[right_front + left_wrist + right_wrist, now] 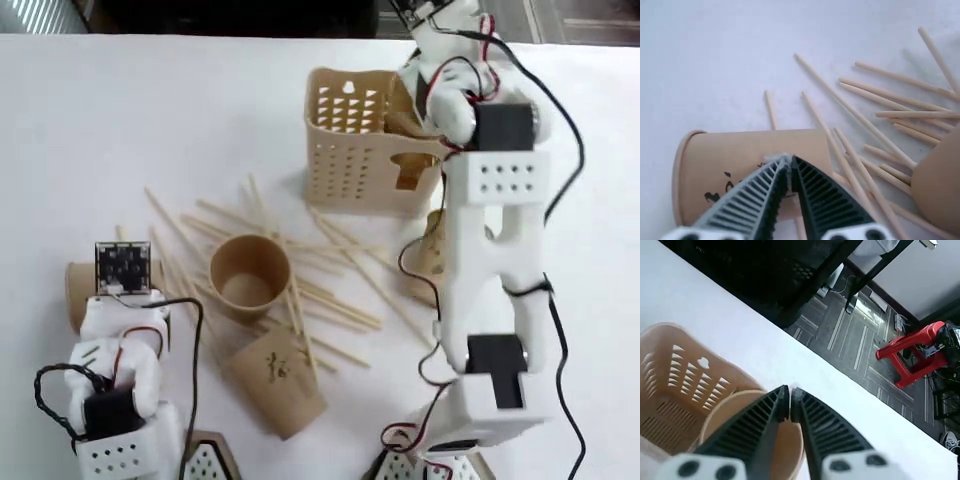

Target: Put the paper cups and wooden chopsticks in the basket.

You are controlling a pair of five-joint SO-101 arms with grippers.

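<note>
A tan basket (350,150) (670,380) stands at the back of the table. My right gripper (789,392) is over it, shut on the rim of a paper cup (725,410) that hangs in the basket's opening (405,122). My left gripper (790,162) is shut with nothing in it, just above a paper cup (740,150) lying on its side at the front left (75,290). Another cup (248,275) stands upright mid-table, and one more (275,380) lies in front of it. Wooden chopsticks (330,300) (880,95) lie scattered around them.
One more cup (430,250) is partly hidden behind the right arm (495,250). The white table runs bare to the far left. The two arm bases (120,450) stand at the front edge. Beyond the table's far edge is a floor with a red stool (920,355).
</note>
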